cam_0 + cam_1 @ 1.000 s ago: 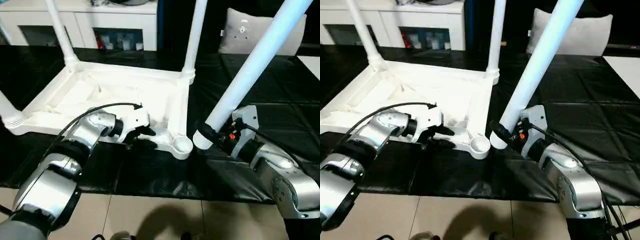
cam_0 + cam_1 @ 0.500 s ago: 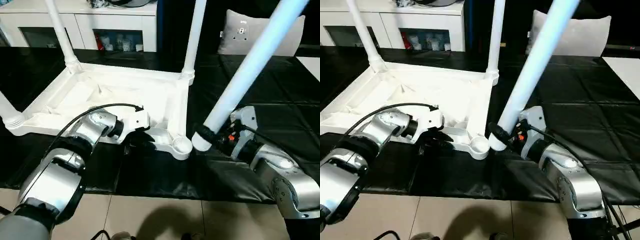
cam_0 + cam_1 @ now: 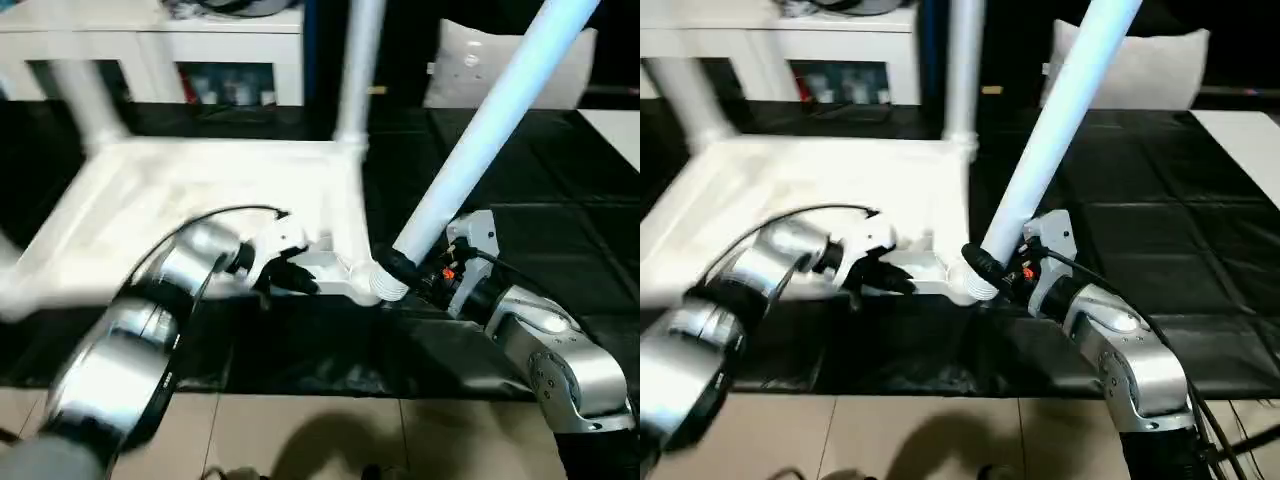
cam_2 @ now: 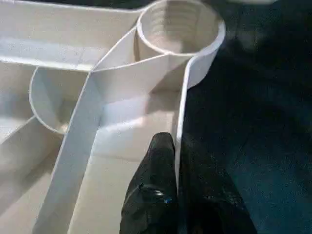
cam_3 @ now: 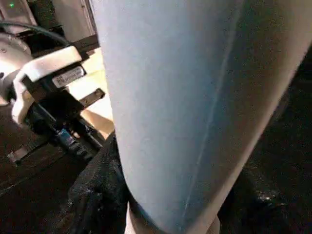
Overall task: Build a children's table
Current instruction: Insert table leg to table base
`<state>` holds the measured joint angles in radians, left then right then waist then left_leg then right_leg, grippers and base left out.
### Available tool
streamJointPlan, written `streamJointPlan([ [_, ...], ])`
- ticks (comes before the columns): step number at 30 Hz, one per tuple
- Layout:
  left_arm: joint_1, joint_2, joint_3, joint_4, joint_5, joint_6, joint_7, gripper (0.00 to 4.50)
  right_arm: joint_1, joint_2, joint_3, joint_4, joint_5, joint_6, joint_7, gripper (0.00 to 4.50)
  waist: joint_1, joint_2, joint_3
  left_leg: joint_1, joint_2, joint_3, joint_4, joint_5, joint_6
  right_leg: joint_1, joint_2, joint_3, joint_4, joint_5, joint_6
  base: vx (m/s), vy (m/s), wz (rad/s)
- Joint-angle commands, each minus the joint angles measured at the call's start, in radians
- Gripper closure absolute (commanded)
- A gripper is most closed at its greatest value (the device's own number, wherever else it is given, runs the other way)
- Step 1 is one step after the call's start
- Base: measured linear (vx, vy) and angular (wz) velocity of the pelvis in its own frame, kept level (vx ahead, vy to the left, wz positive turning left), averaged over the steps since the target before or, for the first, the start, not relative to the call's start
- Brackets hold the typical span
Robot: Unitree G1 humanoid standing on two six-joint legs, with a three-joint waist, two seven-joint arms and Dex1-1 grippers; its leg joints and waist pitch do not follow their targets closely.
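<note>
- Children's table [image 3: 200,190]: smooth white plastic, faintly glossy, ribbed underneath.
- Loose leg [image 3: 490,130]: the same smooth white plastic (a mould seam runs along it).
- Work table cover [image 3: 540,200]: black sheeting, shiny and creased.
- Forearms [image 3: 560,350]: brushed silver metal.

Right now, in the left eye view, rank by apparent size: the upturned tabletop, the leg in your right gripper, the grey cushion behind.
1. Tabletop
2. Leg, enlarged by nearness to the camera
3. Cushion, far back and partly hidden, so its true size is unsure

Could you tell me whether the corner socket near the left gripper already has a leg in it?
No, the socket is open and hollow inside.
</note>
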<state>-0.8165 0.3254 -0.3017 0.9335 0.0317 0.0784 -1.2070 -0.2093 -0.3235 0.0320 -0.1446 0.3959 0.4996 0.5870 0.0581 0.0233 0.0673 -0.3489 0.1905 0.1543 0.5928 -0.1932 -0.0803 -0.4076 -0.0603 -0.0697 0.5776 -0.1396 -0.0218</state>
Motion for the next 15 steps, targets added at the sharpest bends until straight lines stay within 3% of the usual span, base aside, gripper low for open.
streamJointPlan([
  [1, 0.076, 0.029, 0.018, -0.086, -0.011, 0.102, 0.051, 4.49, -0.007, 0.004, 0.005, -0.013, -0.001, -0.001, -0.003, 2.59, 0.009, -0.002, -0.068, -0.003, 0.024, -0.001, -0.071, -0.204, 0.033, 0.062, -0.075, 0.039, -0.076, -0.408, -0.168, 0.0, 0.0, 0.0],
  [2, 0.133, 0.045, 0.014, -0.194, -0.003, 0.122, 0.063, 4.5, -0.006, 0.004, 0.005, -0.016, 0.0, 0.001, -0.004, 2.59, 0.008, -0.003, -0.071, -0.005, 0.025, -0.002, -0.071, -0.202, 0.032, 0.065, -0.076, 0.039, -0.074, -0.405, -0.17, 0.0, 0.0, 0.0],
  [3, 0.133, 0.045, 0.014, -0.194, -0.003, 0.122, 0.063, 4.5, -0.006, 0.004, 0.005, -0.016, 0.0, 0.001, -0.004, 2.59, 0.003, -0.002, -0.069, -0.007, 0.03, -0.004, -0.075, -0.208, 0.03, 0.064, -0.079, 0.039, -0.073, -0.413, -0.168, 0.0, 0.0, 0.0],
  [4, 0.202, 0.058, 0.005, -0.314, 0.002, 0.118, 0.063, 4.5, -0.006, 0.005, 0.008, -0.006, -0.007, -0.001, -0.005, 2.59, 0.001, -0.019, -0.07, -0.005, 0.027, -0.001, -0.072, -0.202, 0.035, 0.061, -0.077, 0.039, -0.074, -0.429, -0.156, 0.0, 0.0, 0.0],
  [5, 0.224, 0.062, 0.001, -0.352, 0.002, 0.107, 0.057, 4.5, -0.008, 0.006, 0.011, 0.0, -0.011, -0.001, -0.006, 2.59, -0.002, -0.01, -0.068, -0.01, 0.031, -0.003, -0.076, -0.185, 0.038, 0.06, -0.078, 0.04, -0.072, -0.426, -0.152, 0.0, 0.0, 0.0],
  [7, 0.255, 0.073, -0.005, -0.407, 0.002, 0.09, 0.04, 4.5, -0.013, 0.009, 0.017, 0.004, -0.011, 0.001, -0.002, 2.59, -0.005, -0.008, -0.064, -0.006, 0.026, 0.0, -0.075, -0.204, 0.042, 0.053, -0.074, 0.04, -0.08, -0.466, -0.131, 0.0, 0.0, 0.0],
  [10, 0.282, 0.086, -0.009, -0.455, -0.004, 0.061, 0.024, 4.5, -0.021, 0.007, 0.027, 0.004, -0.015, -0.002, 0.005, 2.59, -0.006, -0.008, -0.064, -0.005, 0.025, 0.0, -0.077, -0.219, 0.038, 0.05, -0.072, 0.04, -0.085, -0.492, -0.109, 0.0, 0.0, 0.0],
  [11, 0.29, 0.079, -0.005, -0.473, -0.002, 0.02, 0.053, 4.5, -0.029, 0.005, 0.025, 0.011, -0.015, -0.004, 0.007, 2.59, -0.005, -0.016, -0.068, -0.004, 0.025, 0.001, -0.075, -0.215, 0.039, 0.051, -0.073, 0.039, -0.085, -0.492, -0.106, 0.0, 0.0, 0.0],
  [15, 0.299, 0.066, -0.004, -0.517, 0.006, 0.052, 0.109, 4.5, -0.037, 0.005, 0.022, 0.024, -0.016, -0.009, 0.01, 2.59, 0.0, -0.013, -0.068, -0.005, 0.025, 0.001, -0.075, -0.205, 0.035, 0.049, -0.073, 0.041, -0.082, -0.489, -0.098, 0.0, 0.0, 0.0],
])
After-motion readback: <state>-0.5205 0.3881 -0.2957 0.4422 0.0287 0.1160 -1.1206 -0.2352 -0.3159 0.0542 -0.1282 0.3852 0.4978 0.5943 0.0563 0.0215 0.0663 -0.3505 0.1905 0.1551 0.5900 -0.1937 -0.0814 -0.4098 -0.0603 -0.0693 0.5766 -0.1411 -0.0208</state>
